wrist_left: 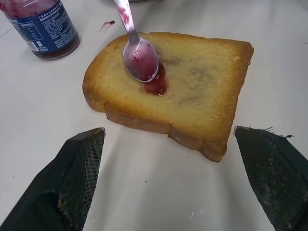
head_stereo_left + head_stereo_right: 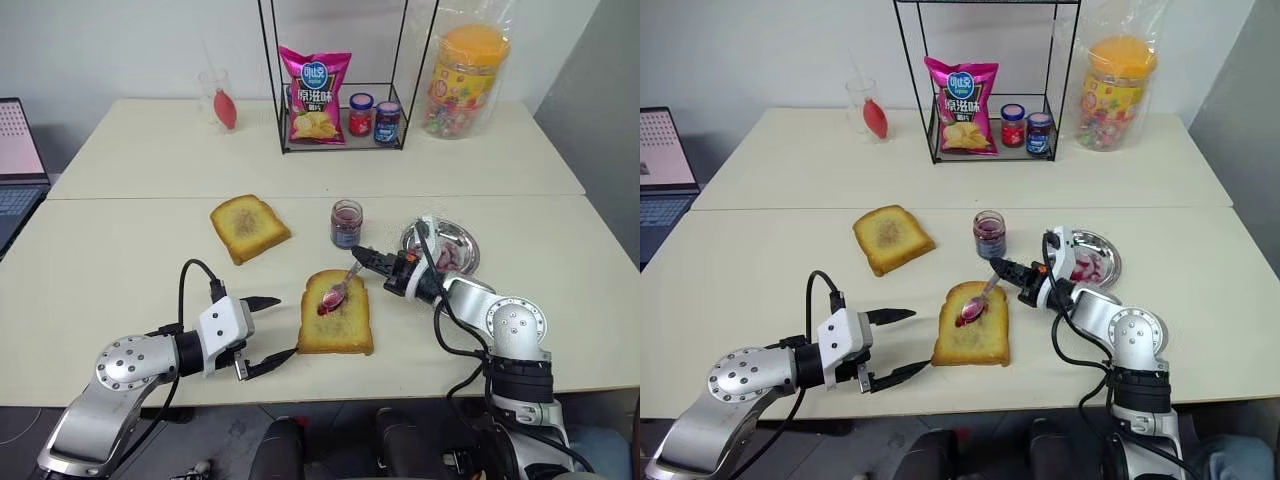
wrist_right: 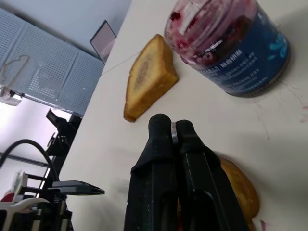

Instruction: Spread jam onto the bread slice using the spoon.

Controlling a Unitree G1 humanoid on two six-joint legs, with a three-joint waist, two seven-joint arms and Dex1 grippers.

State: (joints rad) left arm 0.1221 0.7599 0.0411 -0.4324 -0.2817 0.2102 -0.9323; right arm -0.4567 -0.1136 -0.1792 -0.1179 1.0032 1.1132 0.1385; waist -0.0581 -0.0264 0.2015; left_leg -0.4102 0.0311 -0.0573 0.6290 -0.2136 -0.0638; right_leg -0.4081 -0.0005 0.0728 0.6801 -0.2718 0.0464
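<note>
We see the bread (image 2: pixel 337 314) lying flat on the table (image 2: pixel 120 260), just below the centre of the left eye frame. The spoon (image 2: pixel 340 288) slants down from the upper right, its bowl resting on the upper left part of the slice. A small blob of jam (image 1: pixel 156 85) sits on the bread right beside the bowl, touching it, and the rest of the slice is bare.

The right gripper (image 2: pixel 362 255) reaches in from the right of the frame, its fingers (image 3: pixel 163 144) pressed together on the spoon's handle end. The left gripper (image 2: pixel 270 327) hangs at lower left, just left of the bread, with its jaws spread wide and nothing between them; in the left wrist view its two fingers (image 1: pixel 79 168) frame the near edge of the slice without touching it.

A small glass jar (image 2: pixel 346 223) of dark jam stands just above the bread, near the spoon's handle. A second toast (image 2: pixel 249 227) lies up and to the left, well apart. A metal dish (image 2: pixel 455 245) sits at the right, behind the right gripper. At the top of the frame a wire rack (image 2: pixel 340 70) holds a crisp bag (image 2: pixel 314 96) and two lidded jars (image 2: pixel 374 117).
</note>
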